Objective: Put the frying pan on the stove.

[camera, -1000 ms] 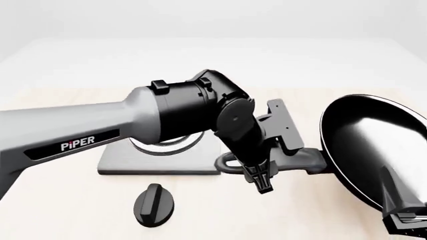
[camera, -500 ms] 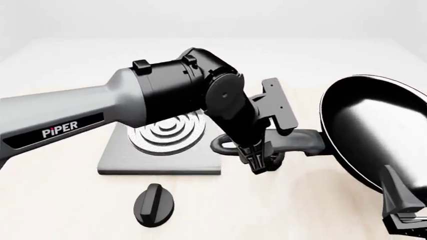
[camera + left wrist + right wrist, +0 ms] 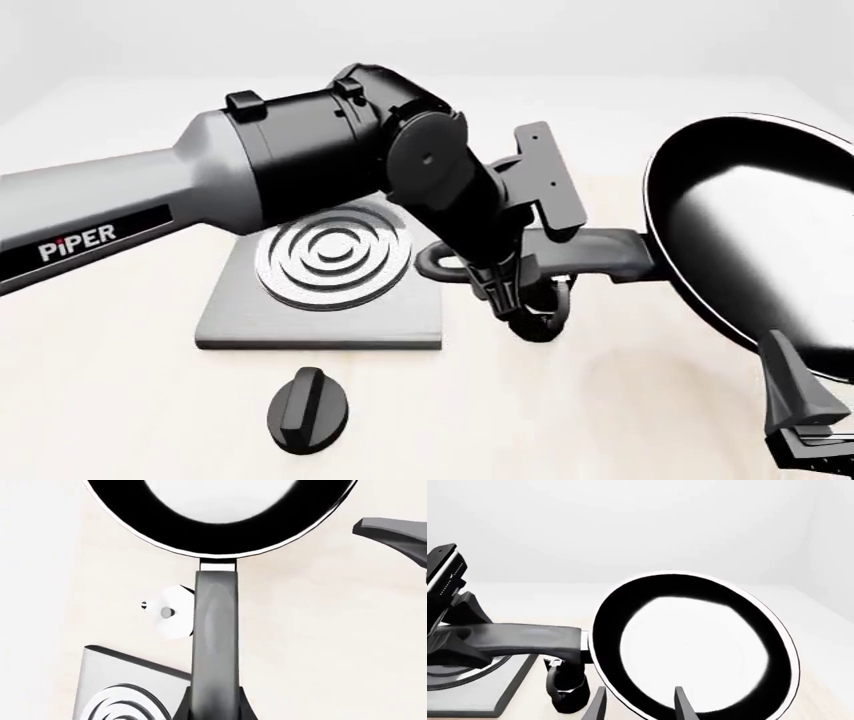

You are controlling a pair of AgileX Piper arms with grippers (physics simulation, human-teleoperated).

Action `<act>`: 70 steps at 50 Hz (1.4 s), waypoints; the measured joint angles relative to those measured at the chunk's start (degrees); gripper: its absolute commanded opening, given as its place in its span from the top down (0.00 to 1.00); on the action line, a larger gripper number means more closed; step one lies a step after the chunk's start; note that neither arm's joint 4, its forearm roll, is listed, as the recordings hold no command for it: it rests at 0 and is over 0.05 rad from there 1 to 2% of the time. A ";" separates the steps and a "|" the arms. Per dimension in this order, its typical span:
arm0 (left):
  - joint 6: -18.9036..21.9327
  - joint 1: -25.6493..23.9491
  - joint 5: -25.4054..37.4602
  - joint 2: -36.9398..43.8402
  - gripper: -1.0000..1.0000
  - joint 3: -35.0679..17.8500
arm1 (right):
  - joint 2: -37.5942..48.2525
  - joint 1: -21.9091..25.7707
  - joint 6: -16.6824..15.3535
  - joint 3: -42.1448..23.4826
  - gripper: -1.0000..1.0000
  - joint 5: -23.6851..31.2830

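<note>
From my station I see the left gripper (image 3: 523, 300) pinching the long dark grey handle of the frying pan (image 3: 747, 230), its fingers pressed against the handle's sides near the loop end, which sits just beside the stove's right edge. The pan is up off the tabletop (image 3: 587, 400), tilted so its glossy inside faces toward the camera, and it hangs to the right of the stove (image 3: 320, 320), with only the handle's loop reaching toward that plate. The stove lies flat on the tabletop, its silver ring burner (image 3: 334, 260) partly covered by my left arm in the front view. A black oval knob (image 3: 308, 408) rests on the tabletop just in front of the stove, apart from it. In the left wrist view the handle (image 3: 215, 630) runs straight away from the camera to the pan's black rim (image 3: 220, 540), with a corner of the stove (image 3: 113, 680) beside it and a small pale round thing (image 3: 175, 611) that I cannot identify next to the handle. The right gripper (image 3: 805, 440) sits low, well to the right of the stove and just under the pan's near rim; its fingers (image 3: 682, 705) stand spread apart and hold nothing, framing the pan's lower edge (image 3: 694, 645) in the right wrist view.
</note>
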 measured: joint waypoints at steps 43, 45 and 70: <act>4.41 8.25 -1.33 -1.07 1.00 -4.92 | 0.00 0.00 0.00 0.00 0.00 0.00; 4.50 8.88 -1.27 -1.10 1.00 -5.06 | 0.00 0.00 0.00 0.00 0.00 0.00; 3.79 14.49 -1.00 -6.27 1.00 -1.72 | 0.00 0.00 0.00 0.00 0.00 0.00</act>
